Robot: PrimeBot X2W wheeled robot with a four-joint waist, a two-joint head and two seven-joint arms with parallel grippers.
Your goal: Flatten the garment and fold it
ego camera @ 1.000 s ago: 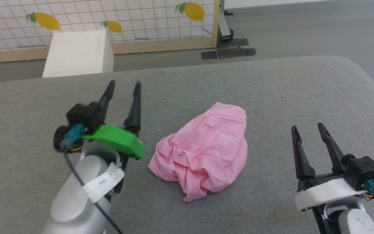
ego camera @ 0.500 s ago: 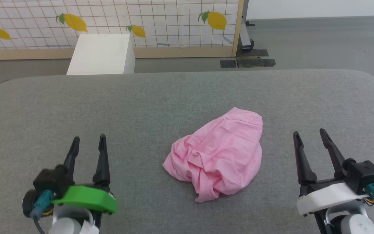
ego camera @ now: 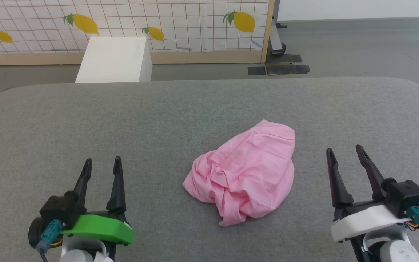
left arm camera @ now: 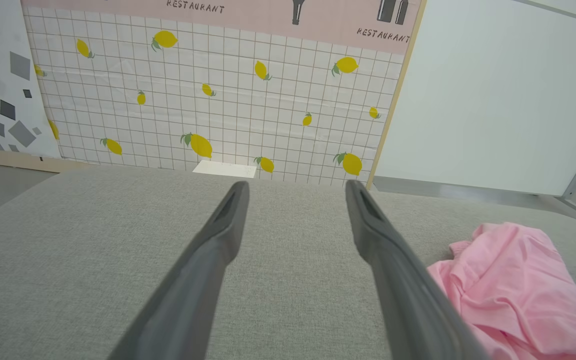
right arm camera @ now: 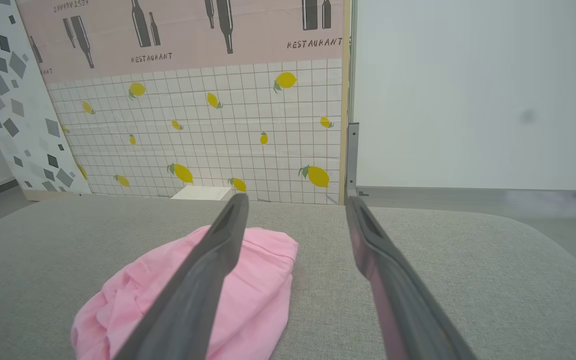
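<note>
Task status: barely started, as I read it. The garment point(ego camera: 244, 182) lies in a crumpled heap. Nothing is flattened and no fold has been made, so the whole job is left: find an edge, spread, smooth, then fold.

Position: the garment sits on the counter point(ego camera: 180, 116), right of centre and between my two arms. It is nearer the right pincer point(ego camera: 343, 148) than the left pincer point(ego camera: 103, 160) and touches neither.

Pincers: both have their fingers spread apart with nothing between them. They sit at the near edge, pointing away from me. In the left wrist view I see bare counter through the gap, with pink off to one side; in the right, pink shows behind the left finger and into the gap.

Materials and shapes:
- Garment: thin pink cloth, matte and limp. Creases bunch tightly at the near left, where a tail of cloth droops toward me. The far right is smoother and ends in a straighter, banded edge with slight gathering, probably the hem. I expect it to slide and drape easily, and a pinch could pick up more than one layer.
- Counter: grey woven covering that looks padded, with rounded corners. The nap is rough enough to drag on the cloth a little.
- Fingers: long, dark and tapering. The left mount is green, the right white.

Beyond the counter: a white box point(ego camera: 115, 60) on the floor, and a gridded screen point(ego camera: 180, 22) printed with lemons.
</note>
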